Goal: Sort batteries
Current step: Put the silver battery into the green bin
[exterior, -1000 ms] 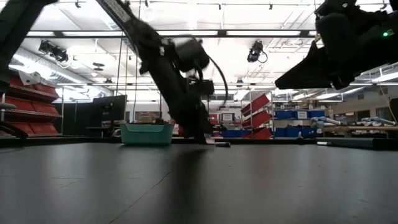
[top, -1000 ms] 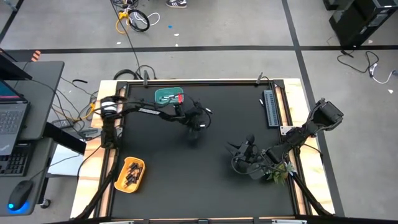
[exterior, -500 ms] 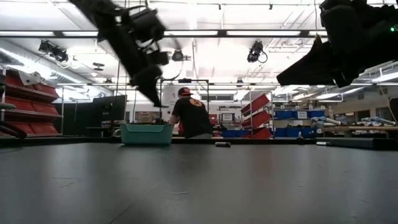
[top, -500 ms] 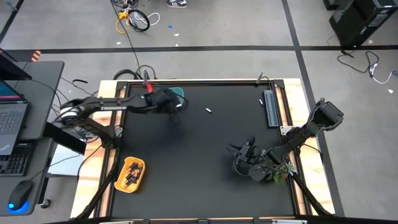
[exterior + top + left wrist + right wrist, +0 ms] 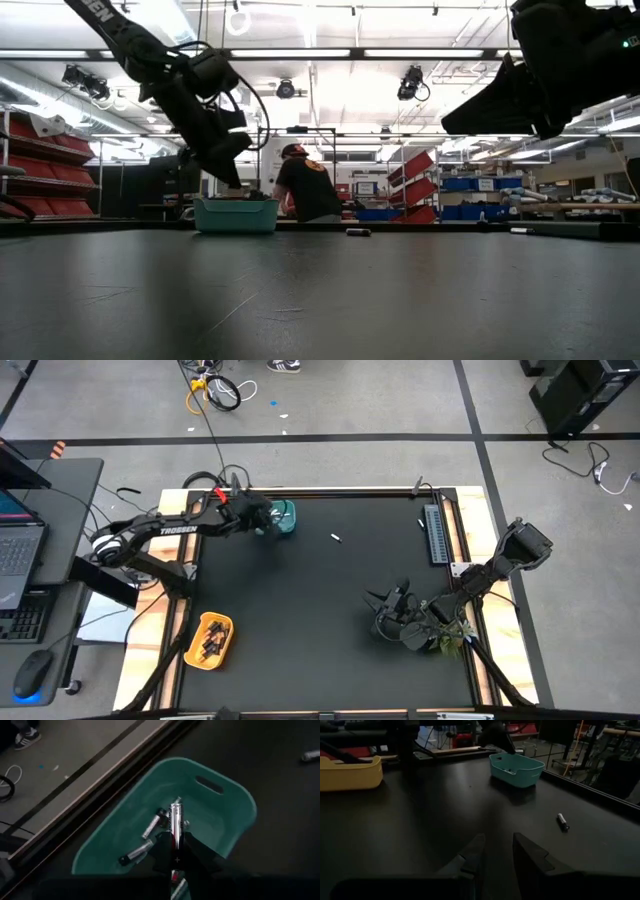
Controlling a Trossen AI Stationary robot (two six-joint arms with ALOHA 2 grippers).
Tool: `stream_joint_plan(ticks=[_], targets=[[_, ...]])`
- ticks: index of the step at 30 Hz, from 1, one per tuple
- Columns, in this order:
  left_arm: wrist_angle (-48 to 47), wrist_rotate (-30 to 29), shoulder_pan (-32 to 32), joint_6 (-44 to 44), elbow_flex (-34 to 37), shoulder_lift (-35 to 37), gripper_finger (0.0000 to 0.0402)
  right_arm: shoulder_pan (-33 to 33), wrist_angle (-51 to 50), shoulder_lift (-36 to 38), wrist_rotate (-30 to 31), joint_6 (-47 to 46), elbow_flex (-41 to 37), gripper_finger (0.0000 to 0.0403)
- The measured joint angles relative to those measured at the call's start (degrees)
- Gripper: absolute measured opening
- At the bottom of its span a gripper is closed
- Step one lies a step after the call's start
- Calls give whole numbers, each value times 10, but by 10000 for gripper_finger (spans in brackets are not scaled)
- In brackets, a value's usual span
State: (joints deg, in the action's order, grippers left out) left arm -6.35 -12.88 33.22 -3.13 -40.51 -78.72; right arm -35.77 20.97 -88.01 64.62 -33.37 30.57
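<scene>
Bright ceiling strip lights (image 5: pixel 300 52) glare above the dark, backlit left arm (image 5: pixel 170 80); the table (image 5: pixel 320 300) beneath stays dim.

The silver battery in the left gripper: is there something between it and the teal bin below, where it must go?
Nothing visible does. The left gripper holds the silver battery directly over the open teal bin, which has no lid. Only a few batteries lie on its floor, leaving room.
</scene>
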Motion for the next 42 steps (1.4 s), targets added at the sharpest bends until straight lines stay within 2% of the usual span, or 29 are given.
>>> stream_joint_plan(ticks=[7,9,14,18,22,26,30,35,42], targets=[[20,-10,29,-44,-1,-14,40,0,0,0,-1,5,0,85],[23,-10,27,-51,0,-25,64,0,0,0,-2,6,0,85],[22,-10,16,-45,0,-51,152,0,3,0,-8,10,0,85],[23,-8,7,-16,-6,-46,191,0,3,0,-14,11,0,85],[39,17,-25,30,-38,-40,195,3,2,0,-14,15,0,85],[54,38,-71,83,-77,-63,187,10,2,0,-15,16,0,85],[54,37,-88,105,-135,-122,181,14,3,0,-19,15,0,85],[19,72,-91,130,-224,-214,181,9,4,0,-24,10,0,85],[-65,131,-101,209,-336,-311,181,-3,3,0,-24,18,0,85]])
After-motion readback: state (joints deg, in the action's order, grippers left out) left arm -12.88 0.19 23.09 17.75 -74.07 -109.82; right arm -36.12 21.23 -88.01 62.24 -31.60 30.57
